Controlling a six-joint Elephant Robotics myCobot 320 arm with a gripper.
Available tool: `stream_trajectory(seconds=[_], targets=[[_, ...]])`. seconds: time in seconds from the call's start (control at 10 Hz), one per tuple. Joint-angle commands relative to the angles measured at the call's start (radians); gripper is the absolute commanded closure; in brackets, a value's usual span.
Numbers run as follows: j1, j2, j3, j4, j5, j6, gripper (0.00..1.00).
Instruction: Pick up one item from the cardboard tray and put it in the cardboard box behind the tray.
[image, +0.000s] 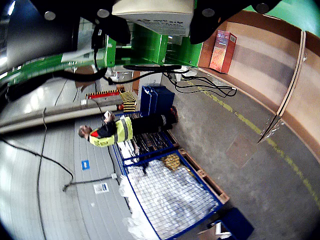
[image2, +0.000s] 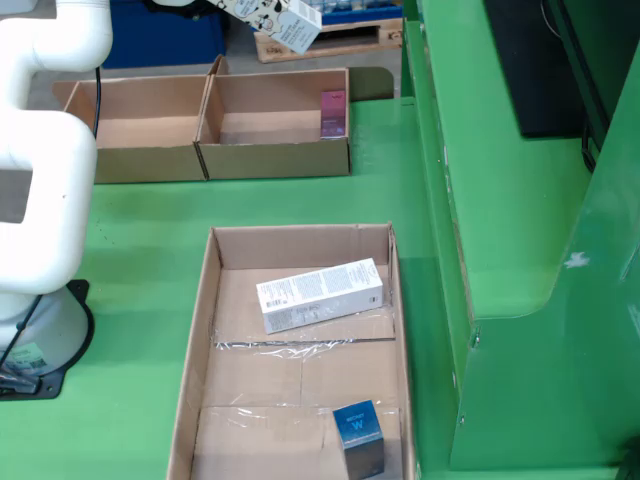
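While held aloft, white carton (image2: 283, 22) shows black-spotted print

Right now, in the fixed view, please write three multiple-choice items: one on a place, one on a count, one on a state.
1. Where is the pink item? A in the tray; B in the right rear box; C hanging in the air.
2. How many items lie in the tray? A one; B two; C four.
3. How does the white carton rest? A lying flat; B upright; C leaning.
Answers: B, it stands at that box's right wall; B, white carton and blue box; A, its long side lies on the tray floor.
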Motion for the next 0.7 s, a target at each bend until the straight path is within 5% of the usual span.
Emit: stream_trajectory(seconds=[0.0, 0.6], targets=[[0.062, -0.020, 0.026, 0.012, -0.010, 0.000, 1.00], [0.098, -0.093, 0.026, 0.012, -0.010, -0.044, 1.00]])
